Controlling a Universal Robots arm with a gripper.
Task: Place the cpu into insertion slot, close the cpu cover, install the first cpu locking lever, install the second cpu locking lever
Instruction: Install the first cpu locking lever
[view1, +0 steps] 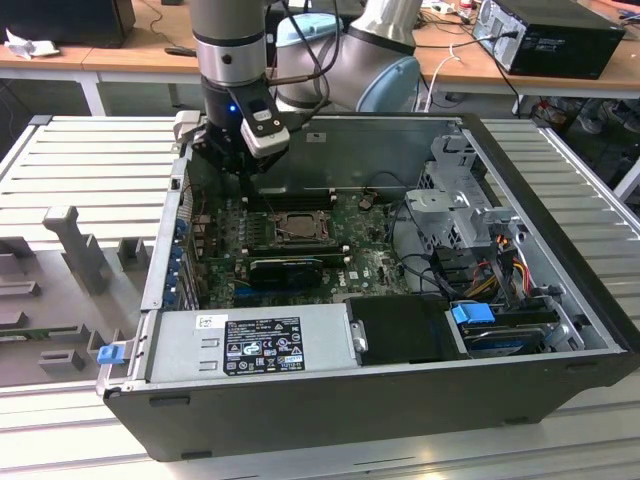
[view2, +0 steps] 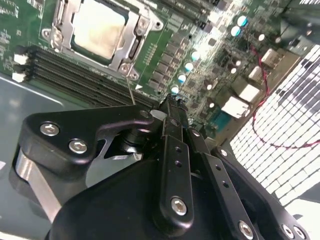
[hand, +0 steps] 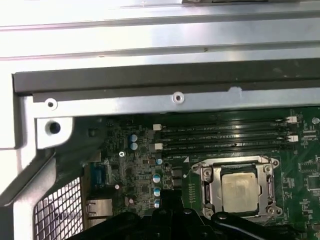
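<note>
Your gripper (view2: 171, 108) hovers empty, fingers pressed together, above the memory slots (view2: 75, 75) near the chip (view2: 97, 27) — metal cover (hand: 209, 186) down around it.

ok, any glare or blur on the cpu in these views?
Second wrist view: cpu face washed pale by glare, mesh panel blown out white, gripper a dark mass in the foreground. First wrist view: cpu evenly lit, edges clear, while the chassis wall is bright. Exterior view: even room light, cpu small and dim inside the case.
</note>
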